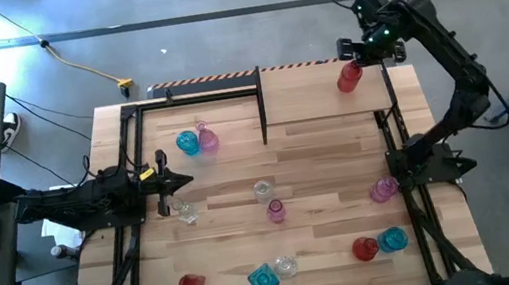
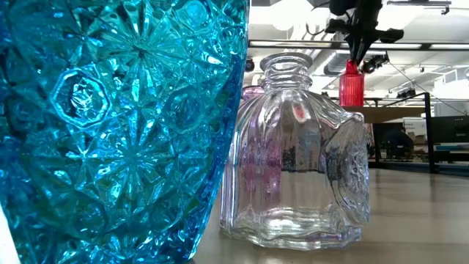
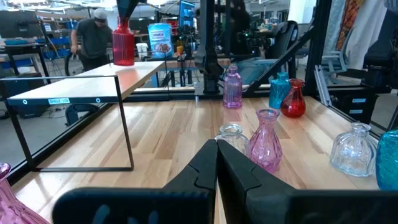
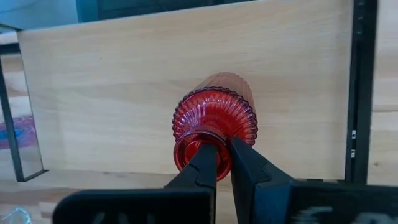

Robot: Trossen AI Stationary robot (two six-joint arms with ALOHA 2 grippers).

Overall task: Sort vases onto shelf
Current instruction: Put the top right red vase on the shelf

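My right gripper point(image 1: 355, 59) is over the shelf point(image 1: 309, 99) at the table's far right, shut on a ribbed red vase point(image 1: 349, 77). That vase also shows in the low view point(image 2: 351, 86) and in the left wrist view point(image 3: 123, 43), upright with its base at the shelf top. My left gripper point(image 1: 180, 182) hovers shut at the table's left side and touches nothing. On the tabletop stand a teal vase point(image 1: 188, 143), a pink vase point(image 1: 207, 139), a clear vase point(image 1: 263, 191) and several more. My right gripper holds the red vase by the rim of its mouth point(image 4: 186, 152), coming from above and pointing down. One finger point(image 4: 208, 165) seems to be inside the mouth and the other point(image 4: 249, 168) outside. The vase is upright; whether its base rests on the shelf I cannot tell.
Near the front edge stand a red vase point(image 1: 191, 284), a teal vase point(image 1: 264, 280) and a clear vase point(image 1: 286, 265); at the right, a red point(image 1: 364, 247), a teal point(image 1: 391, 239) and a pink one point(image 1: 383, 189). Black frame rails point(image 1: 129, 171) border both sides.
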